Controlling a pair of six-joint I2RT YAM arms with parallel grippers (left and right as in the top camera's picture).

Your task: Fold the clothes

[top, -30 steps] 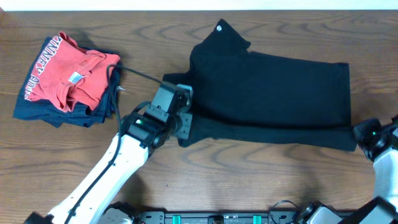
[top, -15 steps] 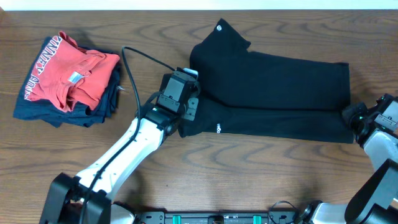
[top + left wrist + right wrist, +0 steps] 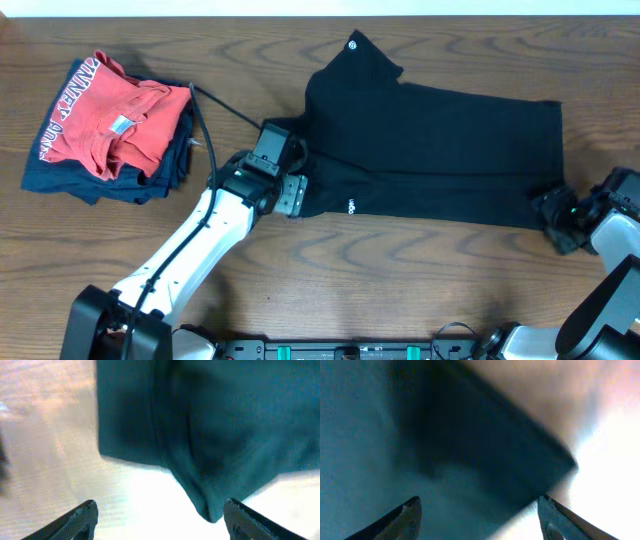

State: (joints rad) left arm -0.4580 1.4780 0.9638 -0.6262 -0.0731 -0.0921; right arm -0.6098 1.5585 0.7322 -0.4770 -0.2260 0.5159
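The clothes point(image 3: 440, 140), a black T-shirt folded into a long band, lie across the middle and right of the table. A small round white tag point(image 3: 352, 43) shows at the shirt's far end and tiny white print point(image 3: 351, 207) near its front edge. My left gripper point(image 3: 292, 192) stands open at the shirt's front left corner. In the left wrist view the gripper point(image 3: 160, 516) holds nothing, and a fold of the shirt point(image 3: 225, 420) hangs near one finger. My right gripper point(image 3: 553, 212) is open at the front right corner. Its fingers point(image 3: 477, 512) straddle the fabric point(image 3: 370, 435) without gripping it.
A red shirt point(image 3: 110, 120) with white lettering lies on a navy folded garment point(image 3: 60, 178) at the far left. A black cable point(image 3: 230, 118) runs from my left arm to its wrist. Bare wooden table point(image 3: 400, 290) lies in front of the shirt.
Both grippers lowered the shirt's front edge, then opened and let it go. The left gripper has drawn back a little to the left.
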